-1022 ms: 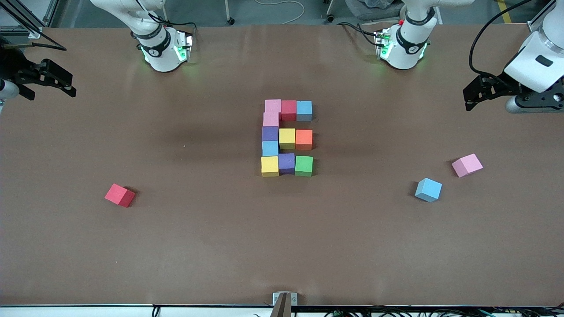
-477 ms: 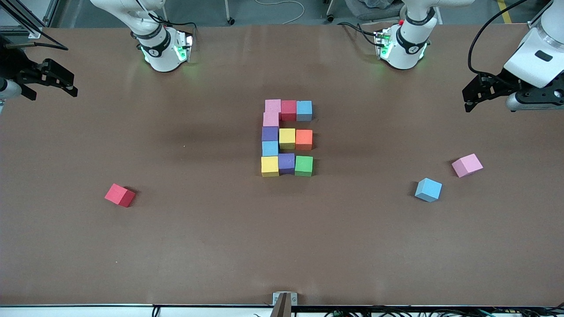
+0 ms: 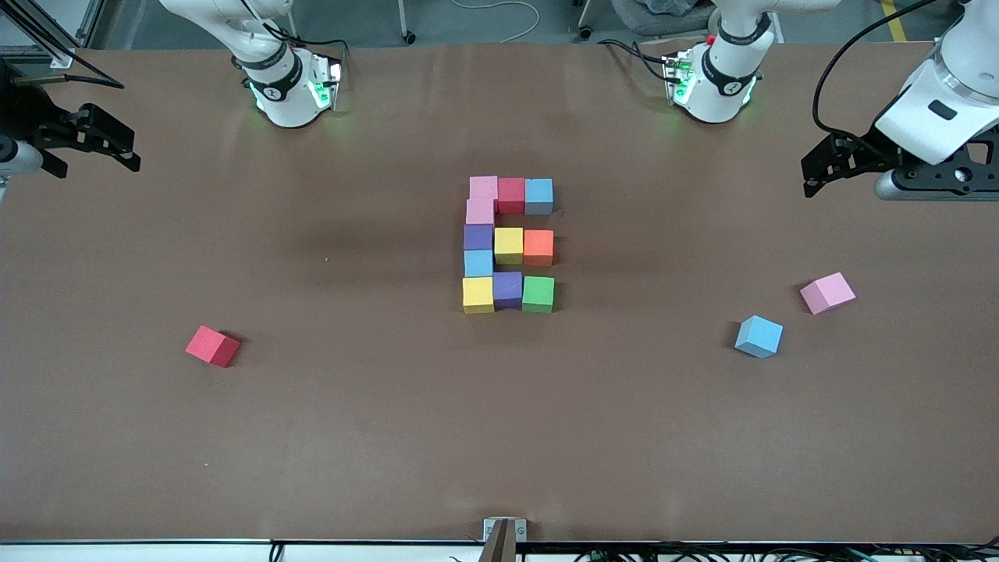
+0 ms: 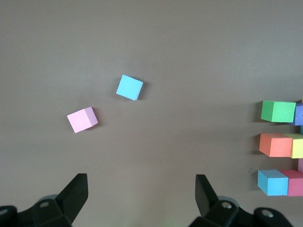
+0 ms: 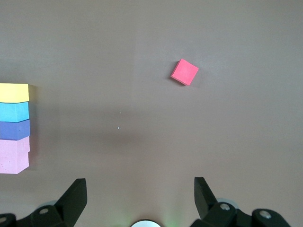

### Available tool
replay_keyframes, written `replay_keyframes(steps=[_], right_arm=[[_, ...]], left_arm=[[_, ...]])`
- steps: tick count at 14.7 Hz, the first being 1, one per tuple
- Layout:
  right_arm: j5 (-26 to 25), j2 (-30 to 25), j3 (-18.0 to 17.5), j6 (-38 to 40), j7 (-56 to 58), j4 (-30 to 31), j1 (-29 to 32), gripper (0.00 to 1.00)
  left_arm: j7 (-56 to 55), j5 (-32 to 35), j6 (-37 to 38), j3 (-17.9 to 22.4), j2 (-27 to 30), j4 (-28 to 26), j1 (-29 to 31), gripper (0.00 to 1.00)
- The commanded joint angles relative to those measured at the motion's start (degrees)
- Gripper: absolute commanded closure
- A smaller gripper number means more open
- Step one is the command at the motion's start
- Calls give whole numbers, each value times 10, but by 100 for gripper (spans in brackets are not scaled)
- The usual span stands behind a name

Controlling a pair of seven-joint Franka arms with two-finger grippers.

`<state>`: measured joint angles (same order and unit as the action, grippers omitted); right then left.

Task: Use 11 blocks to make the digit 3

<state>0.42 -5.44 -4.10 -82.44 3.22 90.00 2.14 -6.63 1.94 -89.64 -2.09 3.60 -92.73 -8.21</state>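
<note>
Both hands gape empty, the left hand (image 3: 812, 168) and right hand (image 3: 117, 152); frame edges crop their arms.

Left hand (image 3: 812, 168) and right hand (image 3: 125, 152) hover open.

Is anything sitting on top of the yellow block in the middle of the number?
No. The top of the yellow block is bare. It sits flat in the block figure on the table, between a purple block and an orange block. Its underside cannot be seen.
</note>
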Motion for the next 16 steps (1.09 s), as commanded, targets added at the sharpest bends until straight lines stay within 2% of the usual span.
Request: replay_keyframes(steps=[1, 16], right_arm=[[-2, -4, 1, -1, 6, 7, 0, 0], [-2, -4, 2, 1, 6, 8, 1, 0]], left_arm=[[6, -11, 9, 4, 26, -21, 6, 0], [4, -11, 10, 8, 19, -1, 23, 0]])
